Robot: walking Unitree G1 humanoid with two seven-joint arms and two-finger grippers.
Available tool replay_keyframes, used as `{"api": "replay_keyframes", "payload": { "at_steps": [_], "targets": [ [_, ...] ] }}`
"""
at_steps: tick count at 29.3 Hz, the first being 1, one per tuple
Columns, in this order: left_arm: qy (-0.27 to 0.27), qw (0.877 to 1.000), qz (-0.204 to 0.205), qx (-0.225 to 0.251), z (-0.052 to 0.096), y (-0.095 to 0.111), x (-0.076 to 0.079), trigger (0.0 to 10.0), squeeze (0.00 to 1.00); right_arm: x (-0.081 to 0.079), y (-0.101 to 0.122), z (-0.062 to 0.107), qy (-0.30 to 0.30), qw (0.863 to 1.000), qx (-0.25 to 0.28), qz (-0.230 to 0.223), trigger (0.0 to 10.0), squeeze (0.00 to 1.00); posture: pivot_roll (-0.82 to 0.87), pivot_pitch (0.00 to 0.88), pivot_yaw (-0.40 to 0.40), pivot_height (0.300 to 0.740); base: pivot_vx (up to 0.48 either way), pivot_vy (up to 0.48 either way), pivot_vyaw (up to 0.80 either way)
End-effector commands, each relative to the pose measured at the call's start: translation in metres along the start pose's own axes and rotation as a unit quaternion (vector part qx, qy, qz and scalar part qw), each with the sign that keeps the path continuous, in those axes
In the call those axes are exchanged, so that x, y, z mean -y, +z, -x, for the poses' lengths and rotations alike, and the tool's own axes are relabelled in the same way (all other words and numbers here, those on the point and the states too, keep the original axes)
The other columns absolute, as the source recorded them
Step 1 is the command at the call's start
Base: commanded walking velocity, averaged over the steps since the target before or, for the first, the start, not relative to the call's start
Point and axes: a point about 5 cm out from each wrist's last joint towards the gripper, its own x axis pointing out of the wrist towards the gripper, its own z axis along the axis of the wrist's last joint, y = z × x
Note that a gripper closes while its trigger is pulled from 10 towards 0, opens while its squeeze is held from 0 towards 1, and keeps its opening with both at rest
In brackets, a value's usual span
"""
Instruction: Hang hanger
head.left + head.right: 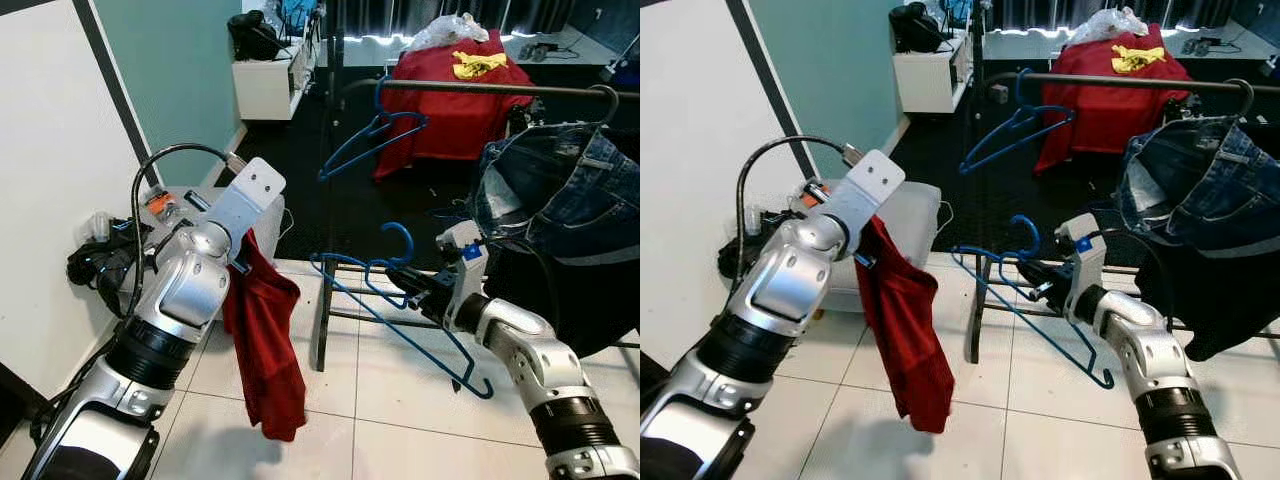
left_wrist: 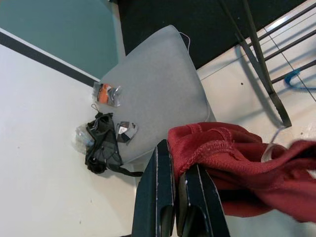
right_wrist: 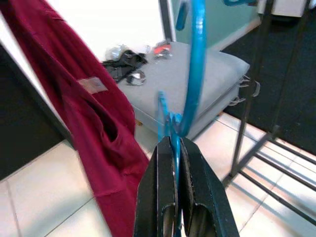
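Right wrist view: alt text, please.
The right gripper is shut on a blue hanger that rises toward its hook. A red garment hangs beside it, with a grey cushion on the tiled floor behind.

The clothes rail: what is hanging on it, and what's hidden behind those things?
On the rail hang an empty blue hanger and blue jeans over a dark garment. The jeans hide their own hanger except its hook, and whatever stands behind them.

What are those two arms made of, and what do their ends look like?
Both arms have shiny silver shells with black ribbed rings at the joints. The left end effector and right end effector each carry two long flat black fingers. A black cable loops over the left arm; the right wrist bears a small blue mark.
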Motion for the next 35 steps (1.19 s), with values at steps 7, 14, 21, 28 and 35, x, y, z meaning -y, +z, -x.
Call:
{"api": "replay_keyframes", "payload": {
  "at_steps": [7, 14, 21, 28, 35],
  "targets": [
    [0.014, 1.0, 0.0, 0.007, 0.001, 0.004, -0.009, 10.0, 0.0, -0.028, 0.01, 0.005, 0.132, 0.991, 0.029, -0.004, 10.0, 0.0, -0.01, 0.047, 0.053, 0.74, 0.0, 0.0, 0.0],
    [0.012, 1.0, -0.002, -0.007, -0.001, 0.001, -0.007, 10.0, 0.0, -0.025, 0.044, 0.015, 0.134, 0.986, 0.093, 0.025, 10.0, 0.0, -0.01, 0.048, 0.054, 0.74, 0.0, 0.0, 0.0],
    [0.013, 1.0, -0.002, -0.013, -0.002, 0.0, -0.007, 10.0, 0.0, -0.029, 0.047, 0.026, 0.169, 0.983, 0.061, 0.041, 10.0, 0.0, -0.01, 0.047, 0.051, 0.74, 0.0, 0.0, 0.0],
    [0.015, 1.0, -0.002, -0.015, -0.002, 0.0, -0.007, 10.0, 0.0, -0.038, 0.052, 0.034, 0.22, 0.974, 0.06, 0.022, 10.0, 0.0, -0.02, 0.045, 0.05, 0.74, 0.0, 0.0, 0.0],
    [0.016, 1.0, -0.002, -0.015, -0.003, 0.001, -0.007, 10.0, 0.0, -0.044, 0.043, 0.036, 0.247, 0.969, 0.027, 0.008, 10.0, 0.0, -0.02, 0.041, 0.048, 0.74, 0.0, 0.0, 0.0]
  ]
}}
